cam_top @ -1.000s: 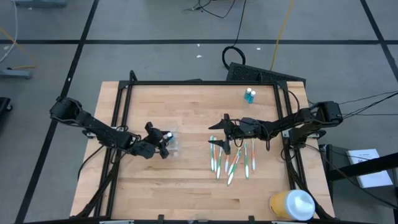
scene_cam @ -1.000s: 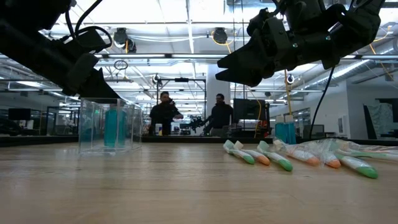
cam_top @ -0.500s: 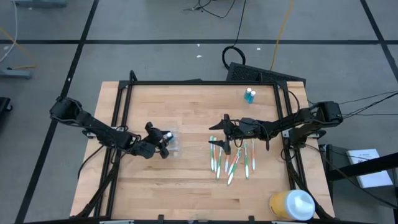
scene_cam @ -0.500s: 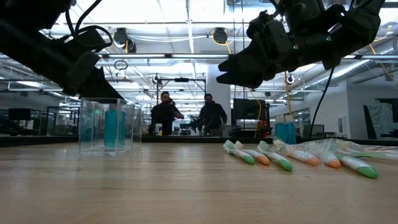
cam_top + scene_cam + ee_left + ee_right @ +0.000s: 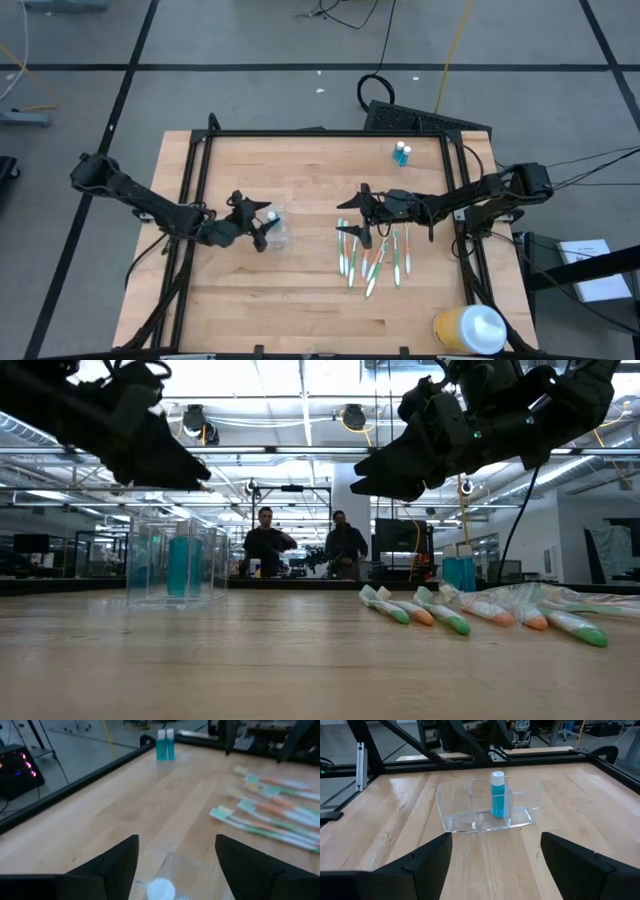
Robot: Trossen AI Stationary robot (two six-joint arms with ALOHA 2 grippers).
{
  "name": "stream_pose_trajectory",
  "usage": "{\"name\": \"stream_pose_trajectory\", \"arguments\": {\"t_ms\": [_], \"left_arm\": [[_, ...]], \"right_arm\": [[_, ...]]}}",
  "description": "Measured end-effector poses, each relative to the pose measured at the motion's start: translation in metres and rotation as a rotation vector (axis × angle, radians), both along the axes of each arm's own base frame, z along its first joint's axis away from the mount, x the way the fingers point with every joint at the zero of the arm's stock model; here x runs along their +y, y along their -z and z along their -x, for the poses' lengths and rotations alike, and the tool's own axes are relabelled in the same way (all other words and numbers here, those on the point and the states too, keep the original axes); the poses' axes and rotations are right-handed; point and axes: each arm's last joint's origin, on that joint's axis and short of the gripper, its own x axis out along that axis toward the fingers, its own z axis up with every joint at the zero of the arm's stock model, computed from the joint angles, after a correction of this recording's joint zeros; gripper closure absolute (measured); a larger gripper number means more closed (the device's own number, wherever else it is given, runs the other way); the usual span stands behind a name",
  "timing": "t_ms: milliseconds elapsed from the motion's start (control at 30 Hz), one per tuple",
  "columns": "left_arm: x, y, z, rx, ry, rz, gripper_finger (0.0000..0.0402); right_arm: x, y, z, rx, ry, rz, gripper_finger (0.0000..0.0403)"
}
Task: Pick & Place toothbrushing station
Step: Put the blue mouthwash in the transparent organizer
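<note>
Both sets of jaws are standing open and holding nothing. I am hovering my left gripper [image 5: 262, 228] above the clear plastic organiser [image 5: 489, 805], its two dark fingers [image 5: 116, 865] spread wide to either side of the white cap of the blue tube [image 5: 497, 794] that is standing upright in a middle compartment; in the low view this gripper [image 5: 185, 465] is hanging clear above the organiser [image 5: 176, 563], touching neither it nor the tube [image 5: 184, 565].

I am holding my right gripper [image 5: 362, 225] over the far ends of the toothbrushes [image 5: 372, 257], above them in the low view [image 5: 385, 478] and not in contact, with its fingers [image 5: 427, 862] parted and facing the organiser across bare bench [image 5: 300, 175].

The toothbrushes [image 5: 470, 607] are lying flat on the bench in a loose row, green, orange and white, close beside one another. In the high view their long axes are running roughly from the back of the bench toward the front edge, fanning slightly. Their heads [image 5: 220, 813] are pointing toward the organiser's side in the left wrist view.

Two more blue tubes [image 5: 401, 153] are standing upright, touching, near the back right of the bench [image 5: 165, 744]. A yellow container with a white lid [image 5: 470, 329] is sitting at the front right corner. Two people [image 5: 305, 547] are standing in the room beyond.
</note>
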Motion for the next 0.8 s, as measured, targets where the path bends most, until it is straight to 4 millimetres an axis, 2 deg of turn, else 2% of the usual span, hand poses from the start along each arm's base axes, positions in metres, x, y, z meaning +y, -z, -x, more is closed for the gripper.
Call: {"name": "stream_pose_trajectory", "arguments": {"t_ms": [100,200,400,567,800], "left_arm": [[0.002,-0.012,0.005,-0.043,0.017,-0.022,0.0127],[0.005,-0.027,0.011,-0.097,0.039,-0.071,0.0128],[0.017,-0.051,0.026,-0.163,-0.001,-0.178,0.0128],[0.025,-0.057,0.031,-0.164,-0.034,-0.221,0.0125],[0.035,-0.057,0.030,-0.143,-0.089,-0.247,0.0124]], "right_arm": [[-0.003,-0.007,0.006,0.027,0.043,0.012,0.0108],[-0.010,-0.017,0.018,0.072,0.158,0.041,0.0108],[-0.026,-0.031,0.048,0.186,0.546,0.144,0.0108],[-0.041,-0.022,0.064,0.324,0.778,0.183,0.0108],[-0.064,-0.001,0.076,0.416,0.961,0.050,0.0108]]}}
